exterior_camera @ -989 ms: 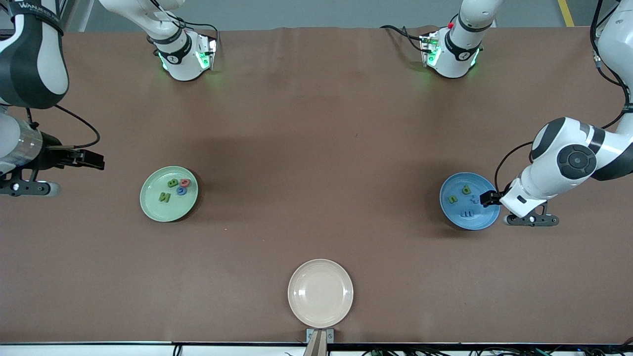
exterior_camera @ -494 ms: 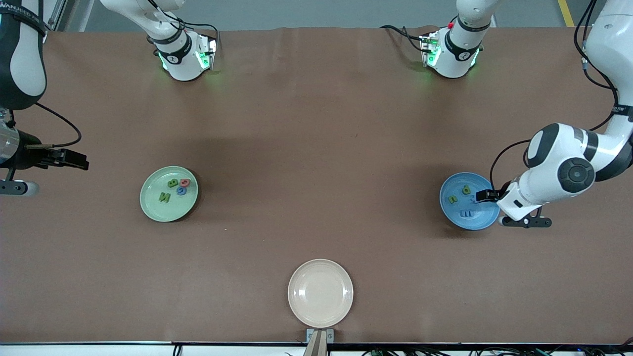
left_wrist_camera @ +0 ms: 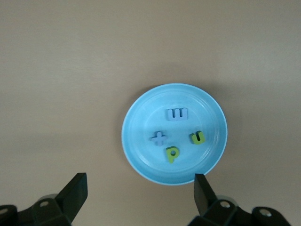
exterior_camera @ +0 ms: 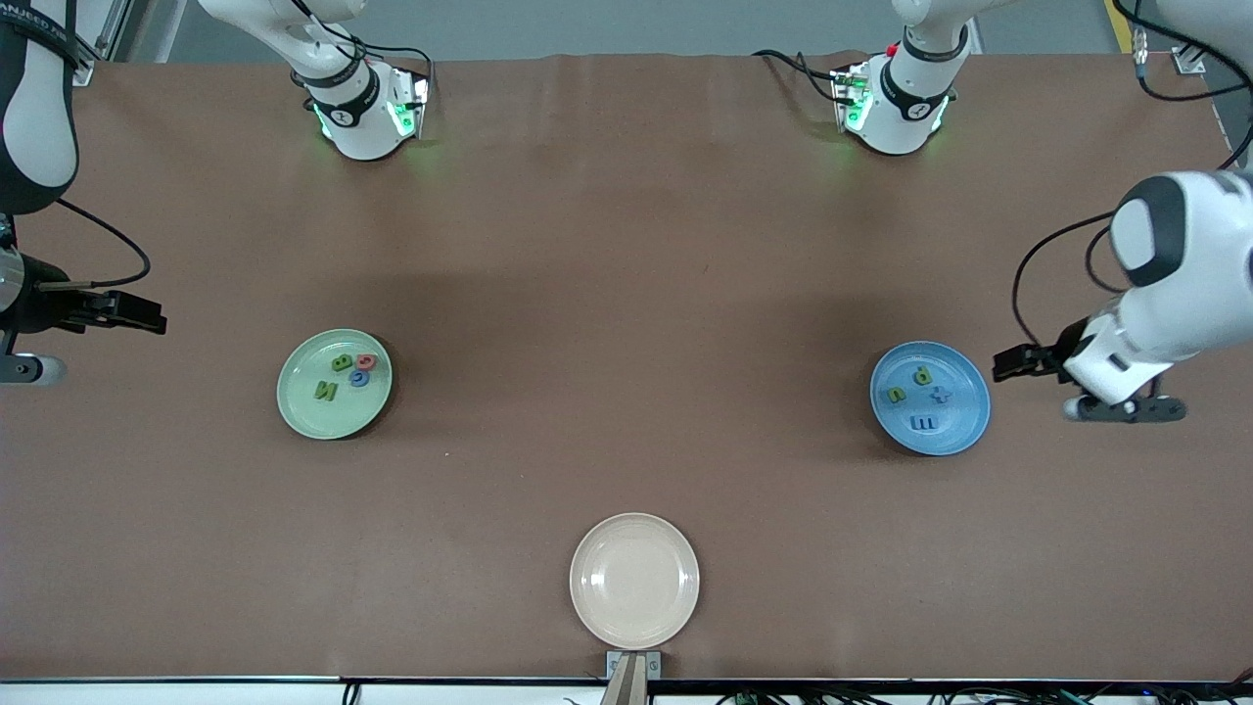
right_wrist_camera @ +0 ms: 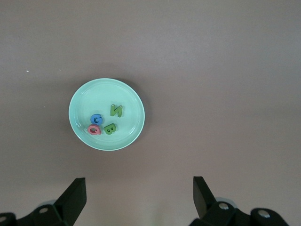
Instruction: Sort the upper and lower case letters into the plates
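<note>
At the right arm's end of the worktop point(exterior_camera: 626, 245) you have the right gripper point(exterior_camera: 147, 318), up over bare surface, its fingers point(right_wrist_camera: 73, 197) spread wide with nothing between them. Next comes the pale green plate point(exterior_camera: 301, 411), resting on the worktop toward that same end and well apart from the gripper. In it lie four letters: a green N point(exterior_camera: 326, 391), a green B point(exterior_camera: 342, 362), a blue G point(exterior_camera: 359, 378) and a pink letter point(exterior_camera: 368, 361) touching the G. In the middle, nearer to the front camera, you see the cream plate point(exterior_camera: 634, 581). Toward the left arm's end sits the blue plate point(exterior_camera: 964, 431), holding a green n point(exterior_camera: 897, 395), a green p point(exterior_camera: 921, 375), a blue t point(exterior_camera: 940, 396) and a blue m point(exterior_camera: 924, 423). Last, the left gripper point(exterior_camera: 1008, 364) is over the worktop just beside the blue plate, clear of its rim, its fingers point(left_wrist_camera: 75, 193) fully apart and holding nothing.
</note>
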`<state>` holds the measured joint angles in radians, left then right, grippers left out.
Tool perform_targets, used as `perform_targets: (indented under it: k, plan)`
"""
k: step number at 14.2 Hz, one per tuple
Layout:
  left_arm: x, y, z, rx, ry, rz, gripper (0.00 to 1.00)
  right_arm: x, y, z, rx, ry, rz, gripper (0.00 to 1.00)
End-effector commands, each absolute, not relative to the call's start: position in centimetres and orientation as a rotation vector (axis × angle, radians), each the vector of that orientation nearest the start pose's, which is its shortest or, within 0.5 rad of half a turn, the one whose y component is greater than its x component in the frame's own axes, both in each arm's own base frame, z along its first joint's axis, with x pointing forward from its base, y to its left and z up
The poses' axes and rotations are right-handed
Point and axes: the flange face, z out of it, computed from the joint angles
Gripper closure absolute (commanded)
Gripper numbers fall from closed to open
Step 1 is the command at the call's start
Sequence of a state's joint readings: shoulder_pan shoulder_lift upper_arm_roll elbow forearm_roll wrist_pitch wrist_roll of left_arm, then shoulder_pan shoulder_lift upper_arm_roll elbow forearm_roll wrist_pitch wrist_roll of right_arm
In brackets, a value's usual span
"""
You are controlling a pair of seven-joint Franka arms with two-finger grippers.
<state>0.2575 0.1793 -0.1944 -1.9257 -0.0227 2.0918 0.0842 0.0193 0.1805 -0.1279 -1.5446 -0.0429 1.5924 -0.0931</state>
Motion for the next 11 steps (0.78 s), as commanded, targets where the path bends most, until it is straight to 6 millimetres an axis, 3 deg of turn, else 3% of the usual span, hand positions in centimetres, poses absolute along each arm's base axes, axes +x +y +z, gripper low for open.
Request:
perform_targets:
  k: [1,9,11]
  plan:
    - [57.3,5.4,43.3,-3.202,-0.031,-0.037,0.00,60.6,-6.3,54.7,-3.184,-0.005,0.216,0.00]
    - [56.8,6.4,49.1,-3.223,-0.116,-0.188,0.00,60.5,-5.4,54.7,-3.124,0.003,0.211,0.00]
    - [57.1,6.0,51.3,-3.226,-0.100,-0.183,0.00,59.9,-6.6,54.8,-3.104,0.038,0.257,0.00]
